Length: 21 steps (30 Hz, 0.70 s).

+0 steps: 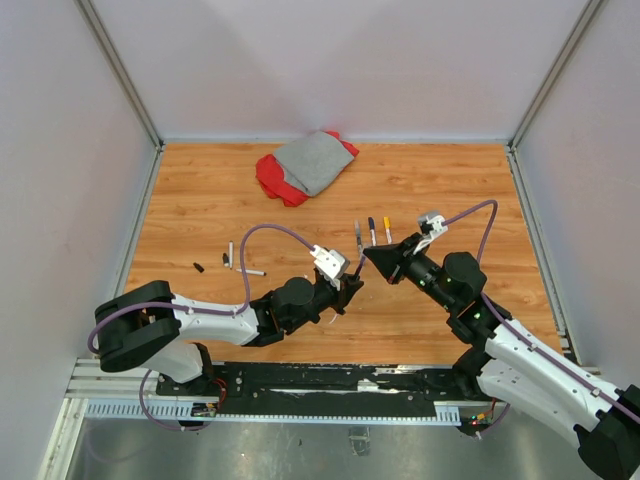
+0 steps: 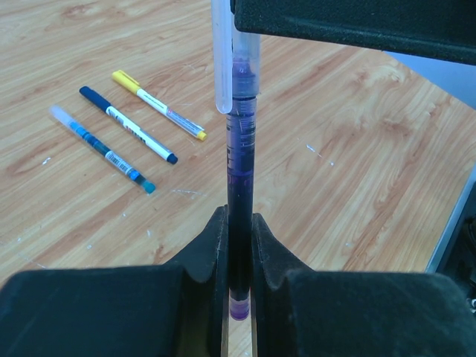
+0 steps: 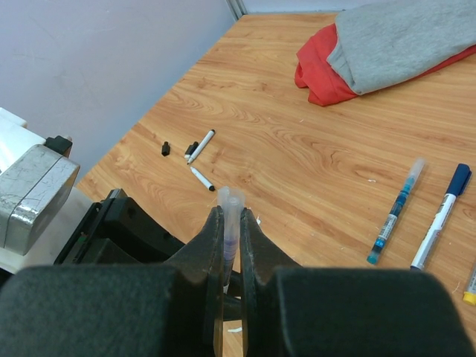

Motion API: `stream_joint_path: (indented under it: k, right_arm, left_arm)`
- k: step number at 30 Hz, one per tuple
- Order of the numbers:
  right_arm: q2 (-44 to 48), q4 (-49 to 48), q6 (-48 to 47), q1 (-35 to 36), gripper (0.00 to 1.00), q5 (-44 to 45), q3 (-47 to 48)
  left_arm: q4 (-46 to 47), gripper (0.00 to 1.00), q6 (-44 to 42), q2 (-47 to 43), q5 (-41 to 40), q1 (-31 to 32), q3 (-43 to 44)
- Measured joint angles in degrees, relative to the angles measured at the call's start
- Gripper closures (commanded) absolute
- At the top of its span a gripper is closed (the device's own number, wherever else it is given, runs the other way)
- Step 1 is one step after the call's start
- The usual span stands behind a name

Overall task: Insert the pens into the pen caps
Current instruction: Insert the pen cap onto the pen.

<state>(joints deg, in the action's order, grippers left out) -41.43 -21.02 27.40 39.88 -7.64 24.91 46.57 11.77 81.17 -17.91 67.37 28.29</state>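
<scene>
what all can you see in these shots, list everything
bunched cloth: one heap, grey over red, far edge of the table
capped pens: three, light blue, navy, yellow, side by side, right of centre
white pens: two, black tips, left side
loose caps: two, black, beside the white pens
purple pen: one, in the left gripper
clear cap: one, in the right gripper, at the purple pen's end
left gripper: black, shut on the purple pen
right gripper: black, shut on the clear cap
</scene>
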Motion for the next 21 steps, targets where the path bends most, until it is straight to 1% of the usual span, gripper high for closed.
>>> stream_joint_path:
  k: [17,21]
  right_arm:
    - [0.33,0.55,-0.90,-0.02,0.93,-0.59,0.07]
    - [0.63,0.83,-1.09,0.00,0.90,-0.81,0.07]
  left_arm:
    - [-0.24,0.99,-0.13,0.00,-0.02,0.00,0.00]
    - [-0.24,0.99,-0.17,0.00,0.00,0.04,0.00]
